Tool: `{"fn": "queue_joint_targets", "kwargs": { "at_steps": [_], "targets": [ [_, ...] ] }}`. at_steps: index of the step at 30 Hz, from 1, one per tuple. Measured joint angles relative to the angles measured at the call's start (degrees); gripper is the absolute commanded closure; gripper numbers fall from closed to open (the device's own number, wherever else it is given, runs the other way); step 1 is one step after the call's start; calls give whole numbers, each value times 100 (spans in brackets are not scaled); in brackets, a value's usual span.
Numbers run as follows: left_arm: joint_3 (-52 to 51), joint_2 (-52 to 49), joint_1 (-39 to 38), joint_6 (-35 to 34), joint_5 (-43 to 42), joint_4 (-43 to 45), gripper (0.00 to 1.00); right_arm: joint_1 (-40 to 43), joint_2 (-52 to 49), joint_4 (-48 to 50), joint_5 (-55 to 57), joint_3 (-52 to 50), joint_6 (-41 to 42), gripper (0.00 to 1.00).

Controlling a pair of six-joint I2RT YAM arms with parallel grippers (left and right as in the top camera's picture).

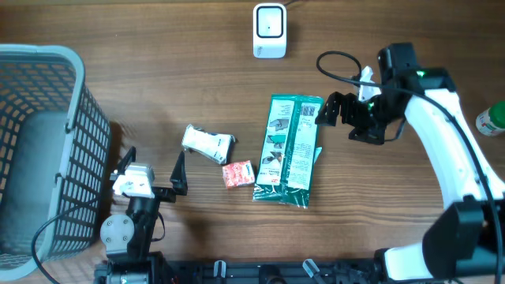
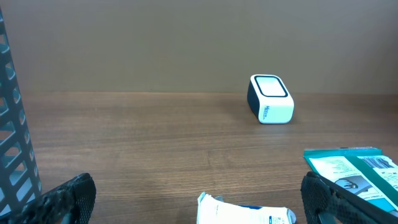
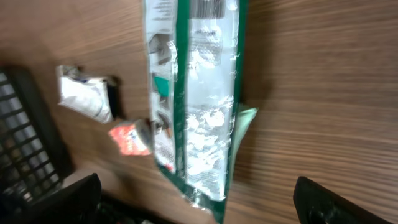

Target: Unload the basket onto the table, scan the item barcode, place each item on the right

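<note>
- Step, as I read it: the item is not in a grip and no scan is made yet. The pouch point(image 1: 287, 150) lies flat on the tabletop point(image 1: 158, 63), mid-right, with its long axis pointing roughly at the scanner point(image 1: 269, 30).
- Right gripper point(image 1: 341, 118) sits just beside the pouch's upper right edge. Its jaws are wide and hold nothing. The right wrist view looks down on the pouch between the two fingers.
- Left gripper point(image 1: 154, 167) is parked at lower left, beside the basket point(image 1: 47, 150). Its jaws are wide too, and empty.
- Striped patch at the pouch's scanner-side end in the right wrist view could be the barcode. It's too blurred to be sure.
- Next move, my call: right arm drops onto the pouch's near edge, pinches, lifts, and presents the code side to the scanner window.
- Pouch is thin, glossy film lying flat, so an edge pinch may slip or just crumple it. It will likely sag when lifted, so aim the code face carefully.
- Scanner is at the far centre, well apart from the pouch, with open tabletop between.
- Clutter: packet point(image 1: 207, 144) and red sachet point(image 1: 237, 173) lie left of the pouch, the sachet near its lower left corner. Neither is on the right arm's route.
- Bottle point(image 1: 493, 120) is at the right edge, behind the right arm. Watch the elbow swing.
</note>
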State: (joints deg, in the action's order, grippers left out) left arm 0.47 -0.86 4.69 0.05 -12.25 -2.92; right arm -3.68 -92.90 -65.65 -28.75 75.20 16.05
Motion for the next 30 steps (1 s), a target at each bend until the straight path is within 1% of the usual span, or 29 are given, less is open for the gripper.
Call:
{"fn": "queue_joint_targets", "kwargs": {
  "at_steps": [1,2,3,4,5,7,8,9,10,13,17,19,21,24,26,27,28,29,30],
  "targets": [
    [0,2,0,0,0,2,0,0,70,87,-153,-284,28,1],
    [0,2,0,2,2,2,0,-2,63,256,-262,-651,66,5],
    [0,0,0,0,0,4,0,0,48,546,-389,-1080,125,14],
    [0,2,0,0,0,0,0,0,22,767,-562,-1495,188,19],
    [0,2,0,0,0,0,0,-2,11,946,-734,-1851,249,20],
    [0,2,0,0,0,0,0,-2,9,1099,-949,-2203,304,19],
    [0,0,0,0,2,0,0,-2,9,1137,-1045,-2323,321,16],
    [0,0,0,0,2,0,0,-2,9,1198,-1091,-2352,323,10],
    [0,2,0,0,2,0,0,-2,9,1377,-1147,-2354,341,0],
    [0,0,0,2,0,2,0,-2,9,2468,-1196,-2380,380,0],
    [0,-4,0,0,2,-4,0,0,-72,3860,-861,-2385,610,0],
    [0,-4,0,0,0,-2,0,4,-315,4138,-822,-2376,627,0],
    [0,-4,0,0,2,-4,0,7,-874,4417,-975,-2374,612,1],
    [0,-4,0,0,2,-2,0,31,-1294,4859,-1655,-2236,444,11],
    [0,-4,0,2,0,-4,0,-15,-1464,4903,-1982,-2205,197,21],
    [0,-4,0,0,0,-4,0,-68,-1493,4859,-2031,-2205,90,28],
    [2,-4,0,0,2,-4,0,-136,-1526,4793,-2083,-2205,7,39],
    [0,-4,0,2,0,-4,0,-247,-1569,4736,-2079,-2208,-79,64],
    [2,-4,0,2,0,-4,0,-337,-1602,4693,-2026,-2216,-122,87]
  ]
}}
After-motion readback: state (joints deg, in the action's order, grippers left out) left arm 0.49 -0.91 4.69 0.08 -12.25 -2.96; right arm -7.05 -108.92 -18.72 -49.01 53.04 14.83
